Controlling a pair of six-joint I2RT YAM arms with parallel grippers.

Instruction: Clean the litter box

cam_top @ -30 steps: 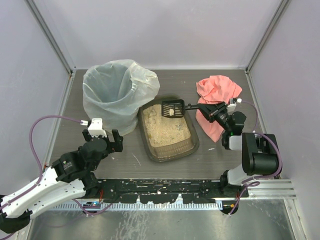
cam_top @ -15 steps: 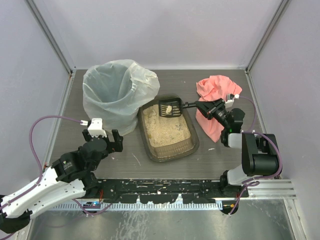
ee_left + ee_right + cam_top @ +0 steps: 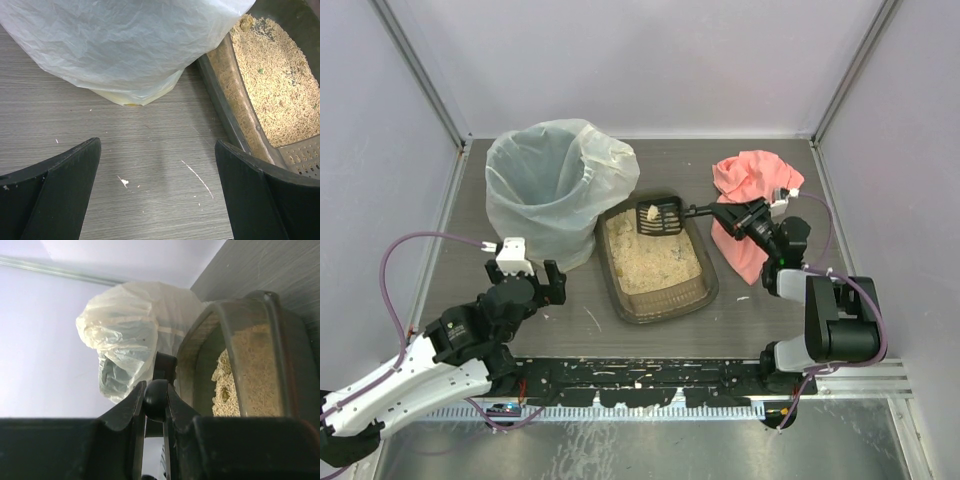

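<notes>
R end effector (image 3: 732,213) clamps scoop (image 3: 662,217) w/ clump (image 3: 647,212) over litter box (image 3: 662,310) far end; L end effector (image 3: 525,277) open, left of box.

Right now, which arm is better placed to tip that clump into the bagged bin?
Right. The right pincer grips the scoop, clump aboard, over the far end of the litter box beside the bin. The left pincer hangs open and empty.
</notes>
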